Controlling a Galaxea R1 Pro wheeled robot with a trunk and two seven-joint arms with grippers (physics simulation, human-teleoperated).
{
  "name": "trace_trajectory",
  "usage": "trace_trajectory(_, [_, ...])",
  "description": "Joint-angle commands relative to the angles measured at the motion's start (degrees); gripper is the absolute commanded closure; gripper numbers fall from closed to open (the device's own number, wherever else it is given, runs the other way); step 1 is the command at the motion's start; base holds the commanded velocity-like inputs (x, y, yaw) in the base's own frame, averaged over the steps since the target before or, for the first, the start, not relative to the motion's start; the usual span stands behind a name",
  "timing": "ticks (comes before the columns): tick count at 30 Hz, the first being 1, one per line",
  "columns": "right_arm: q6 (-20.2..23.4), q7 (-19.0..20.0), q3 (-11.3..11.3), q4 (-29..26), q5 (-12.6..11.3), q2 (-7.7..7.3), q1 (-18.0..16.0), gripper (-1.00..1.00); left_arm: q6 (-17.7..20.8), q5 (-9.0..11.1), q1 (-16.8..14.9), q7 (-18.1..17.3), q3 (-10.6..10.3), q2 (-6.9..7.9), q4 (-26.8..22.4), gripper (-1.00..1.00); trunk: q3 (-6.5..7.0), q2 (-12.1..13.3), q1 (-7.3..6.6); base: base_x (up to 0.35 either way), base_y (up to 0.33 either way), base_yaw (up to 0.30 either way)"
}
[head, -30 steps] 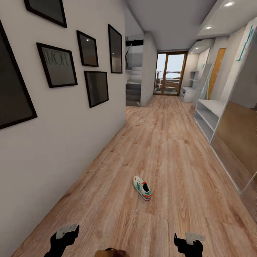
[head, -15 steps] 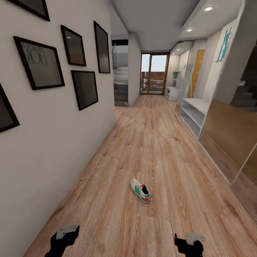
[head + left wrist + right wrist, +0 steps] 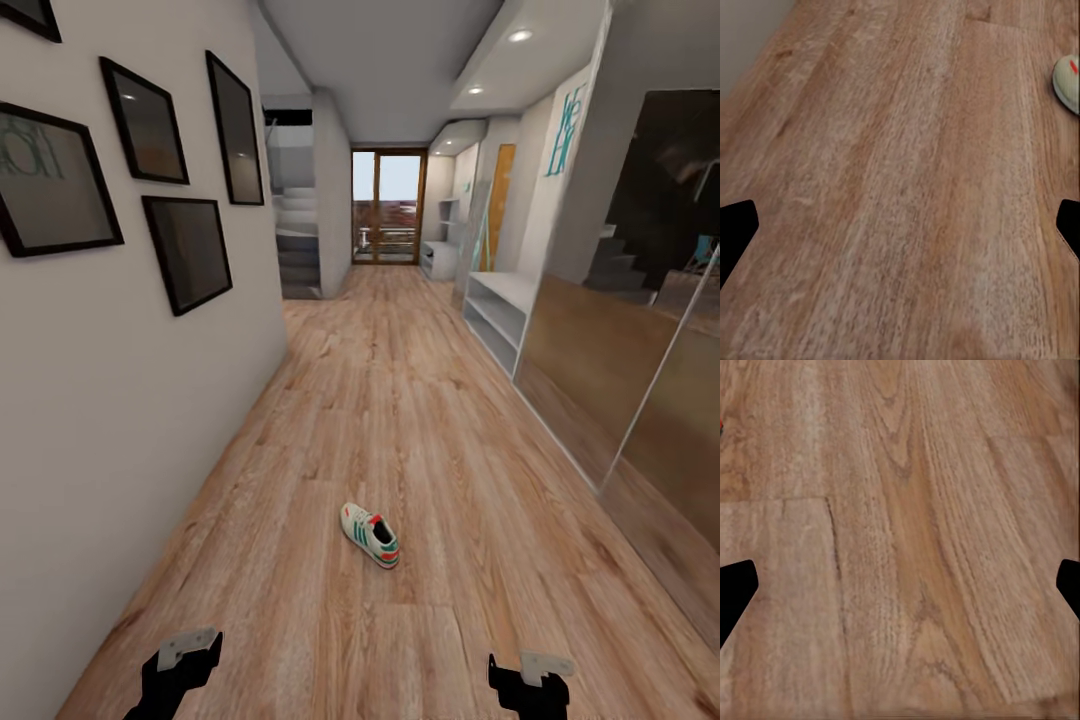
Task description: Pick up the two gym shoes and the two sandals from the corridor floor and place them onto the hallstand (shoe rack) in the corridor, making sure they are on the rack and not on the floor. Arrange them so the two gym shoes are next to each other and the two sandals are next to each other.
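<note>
A long corridor floor (image 3: pixel 420 400) of wood-grain planks; the hallstand (image 3: pixel 497 312) stands along the right wall. 1 gym shoe (image 3: pixel 370 534) lies mid-floor. The left gripper (image 3: pixel 900 225) and right gripper (image 3: pixel 900 585) are spread wide, empty, above bare planks.

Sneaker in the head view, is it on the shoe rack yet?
No, the sneaker lies on the floor, far from the rack.

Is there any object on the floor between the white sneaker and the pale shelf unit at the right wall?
Nothing visible: only bare light brown wood-plank floor lies between the white sneaker with green stripes and the pale grey-white open shelf unit farther down the corridor.
</note>
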Motion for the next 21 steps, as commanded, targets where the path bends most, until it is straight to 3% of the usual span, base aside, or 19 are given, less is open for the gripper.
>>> trace_trajectory(1, [-0.2,0.0,0.0,0.1,-0.2,0.02,0.0,-1.0,-0.1,0.6,0.0,-0.4,-0.1,0.03,0.0,-1.0,-0.05,0.0,-0.01,0.001,0.003,-0.265])
trace_trajectory(14, [-0.2,0.0,0.0,0.1,-0.2,0.03,0.0,-1.0,-0.1,0.6,0.0,-0.4,-0.1,0.11,0.1,-1.0,-0.05,0.0,-0.01,-0.007,0.007,-0.265])
trace_trajectory(21, [-0.2,0.0,0.0,0.1,-0.2,0.04,0.0,-1.0,-0.1,0.6,0.0,-0.5,-0.1,0.11,0.1,-1.0,-0.05,0.0,-0.01,-0.178,0.171,-0.265])
